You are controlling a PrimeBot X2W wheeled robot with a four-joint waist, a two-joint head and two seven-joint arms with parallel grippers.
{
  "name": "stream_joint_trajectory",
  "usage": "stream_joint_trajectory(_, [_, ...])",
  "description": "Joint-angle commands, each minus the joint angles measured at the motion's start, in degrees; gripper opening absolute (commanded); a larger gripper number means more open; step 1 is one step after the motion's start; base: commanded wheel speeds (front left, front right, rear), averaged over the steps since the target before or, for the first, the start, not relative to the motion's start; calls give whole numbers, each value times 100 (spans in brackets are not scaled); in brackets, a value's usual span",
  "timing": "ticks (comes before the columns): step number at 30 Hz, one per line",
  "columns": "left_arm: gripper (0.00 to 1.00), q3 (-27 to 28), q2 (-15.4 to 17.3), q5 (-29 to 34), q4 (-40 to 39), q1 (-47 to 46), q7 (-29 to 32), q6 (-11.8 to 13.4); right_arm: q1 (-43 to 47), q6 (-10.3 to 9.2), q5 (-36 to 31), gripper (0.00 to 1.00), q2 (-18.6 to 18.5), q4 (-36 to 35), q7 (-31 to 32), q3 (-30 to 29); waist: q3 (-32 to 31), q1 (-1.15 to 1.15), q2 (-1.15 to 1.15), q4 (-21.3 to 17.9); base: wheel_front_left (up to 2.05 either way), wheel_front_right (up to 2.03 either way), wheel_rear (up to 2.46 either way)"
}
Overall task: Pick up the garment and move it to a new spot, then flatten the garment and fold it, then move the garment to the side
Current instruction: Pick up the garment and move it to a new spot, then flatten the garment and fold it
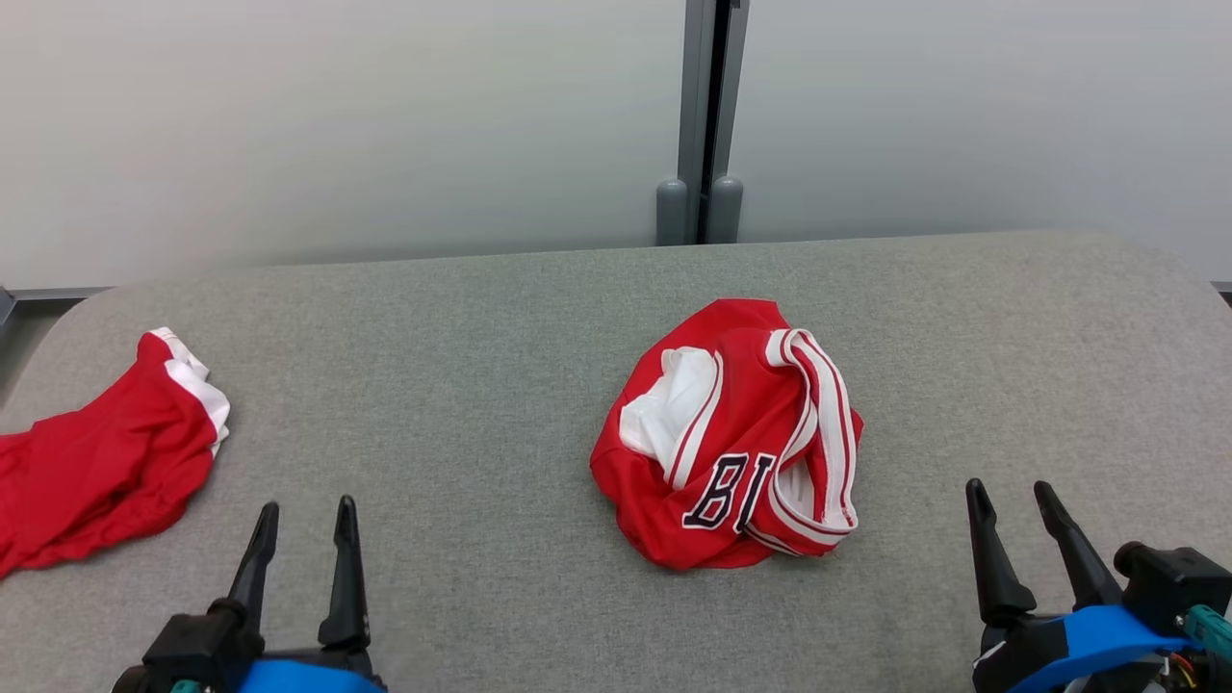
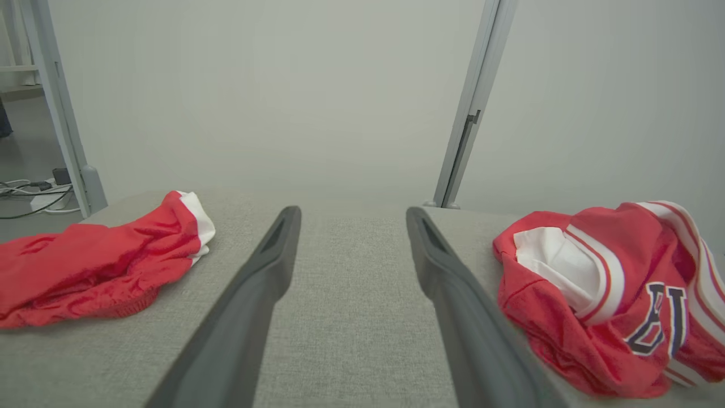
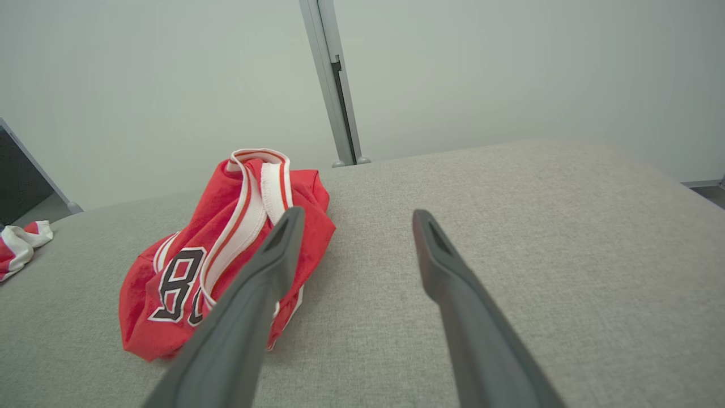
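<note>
Left gripper [image 1: 307,504], right gripper [image 1: 1011,485] spread wide; crumpled garment [image 1: 731,433] on table [image 1: 481,337].

A crumpled jersey [image 1: 727,433] lies on the padded table [image 1: 462,385], ahead and to the right of the left gripper [image 1: 306,510], ahead and to the left of the right gripper [image 1: 1011,491]. A second garment [image 1: 96,462] lies left of the left gripper, well apart from the jersey.

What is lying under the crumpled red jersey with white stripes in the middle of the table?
The crumpled red jersey rests on the grey fabric-covered surface. White lining shows inside one opening. Anything beneath its folds is covered and cannot be seen.
</note>
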Motion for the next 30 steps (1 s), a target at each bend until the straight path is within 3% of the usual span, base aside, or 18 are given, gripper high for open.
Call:
stream_joint_trajectory(1, [100, 41, 30, 76, 14, 80, -13, -45, 67, 3, -9, 100, -25, -4, 12, -14, -11, 0, 0, 6, 0, 0, 0])
stream_joint_trajectory(23, [100, 211, 60, 343, 318, 104, -15, -145, 131, 3, 113, 100, -24, 213, 321, 7, -73, 0, 0, 87, 0, 0, 0])
stream_joint_trajectory(30, [100, 235, 30, 335, 335, 78, -15, -176, -91, 3, 215, 100, -21, 385, 728, 539, -29, 0, 0, 78, 0, 0, 0])
